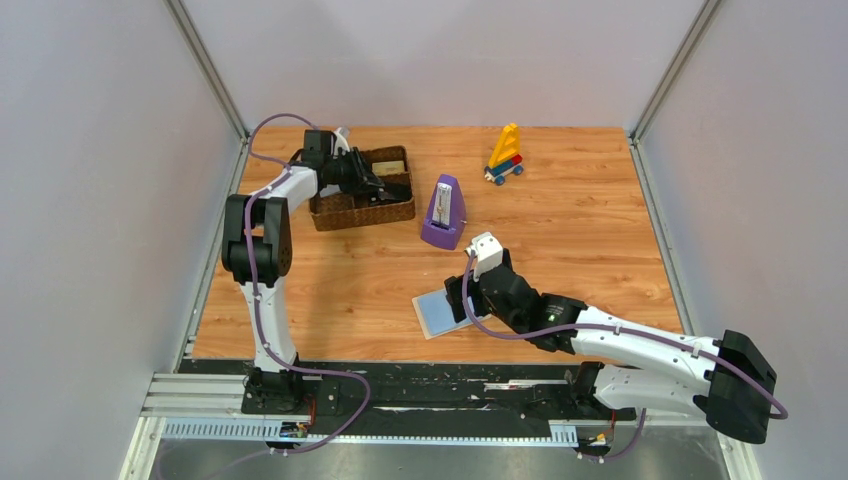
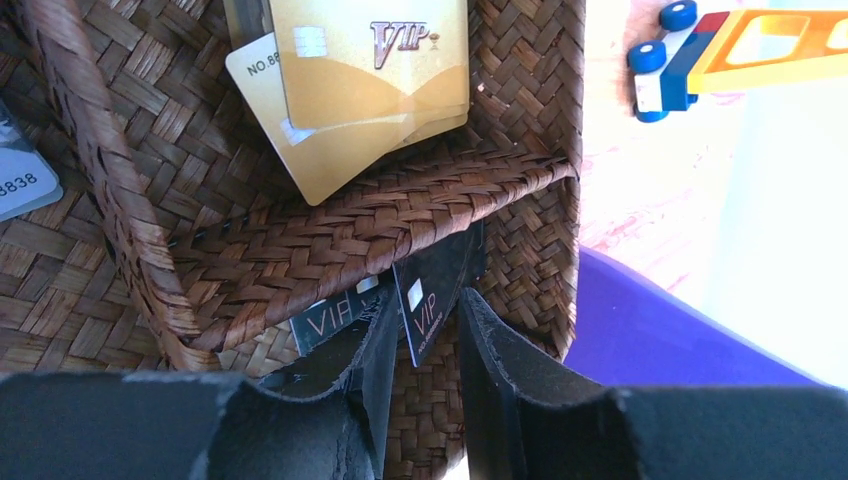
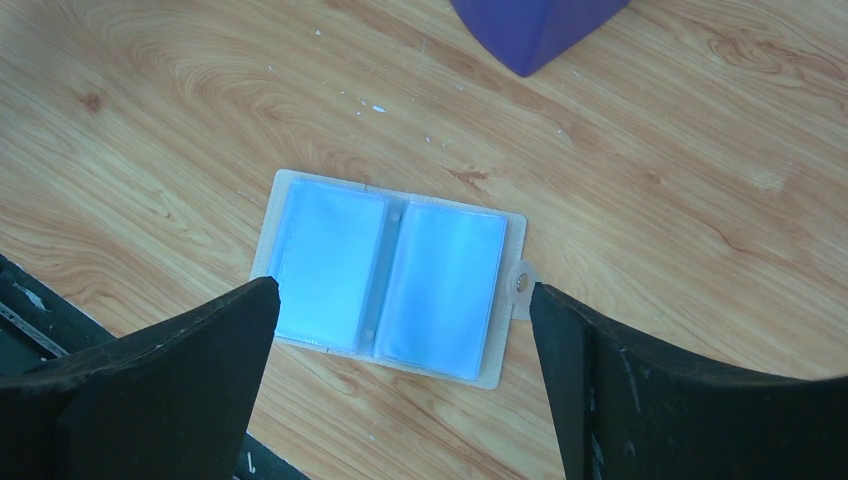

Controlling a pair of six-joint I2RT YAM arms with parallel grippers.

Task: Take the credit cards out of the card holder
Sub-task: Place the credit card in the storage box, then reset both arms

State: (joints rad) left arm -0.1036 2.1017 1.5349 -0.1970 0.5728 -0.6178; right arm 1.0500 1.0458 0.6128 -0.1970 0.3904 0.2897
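The light-blue card holder (image 3: 390,275) lies spread open on the wooden table near the front edge (image 1: 437,312), and its clear slots look empty. My right gripper (image 3: 402,290) hangs just above it, open wide, a finger on each side. My left gripper (image 2: 428,305) is down in the brown woven tray (image 1: 345,212). Its jaws stand a little apart around a black credit card (image 2: 437,272) that stands on edge; a gap shows beside the card. A second black card (image 2: 330,318) lies by the left finger. Gold cards (image 2: 370,60) lie in the adjoining compartment.
A purple metronome (image 1: 443,212) stands right of the tray, between the two arms. A colourful toy block vehicle (image 1: 505,155) sits at the back. A pale card (image 2: 20,180) shows in the tray's left compartment. Woven dividers (image 2: 380,215) separate the compartments.
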